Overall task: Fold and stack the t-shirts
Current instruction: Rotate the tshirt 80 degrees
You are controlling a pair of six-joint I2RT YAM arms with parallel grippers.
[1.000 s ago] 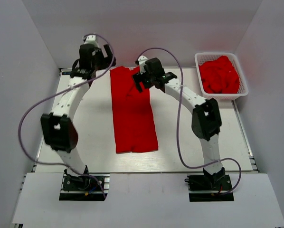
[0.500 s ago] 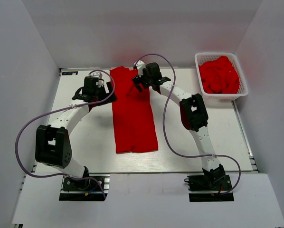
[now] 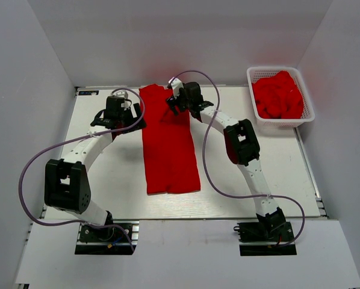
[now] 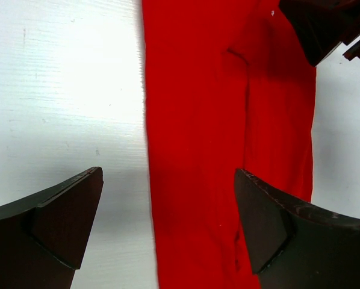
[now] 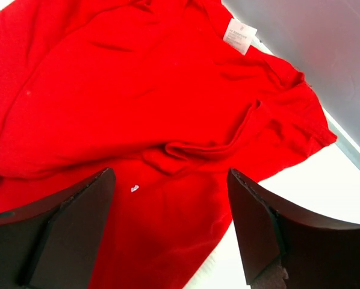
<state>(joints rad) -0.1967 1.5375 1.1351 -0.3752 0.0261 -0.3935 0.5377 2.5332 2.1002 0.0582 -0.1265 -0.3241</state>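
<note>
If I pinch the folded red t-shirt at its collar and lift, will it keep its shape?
Unlikely: the t-shirt lies limp with wrinkles near its label, so it should droop and unfold. Thin and flat, likely light; pushed, it would bunch.

One bright red t-shirt (image 3: 168, 144) is lying flat, folded lengthwise into a long narrow strip, well to the left of the white mesh basket (image 3: 250, 73). Its far collar end, showing a white label (image 5: 239, 36), is lying rumpled. More red t-shirts (image 3: 278, 96) are sitting heaped inside that basket.
</note>
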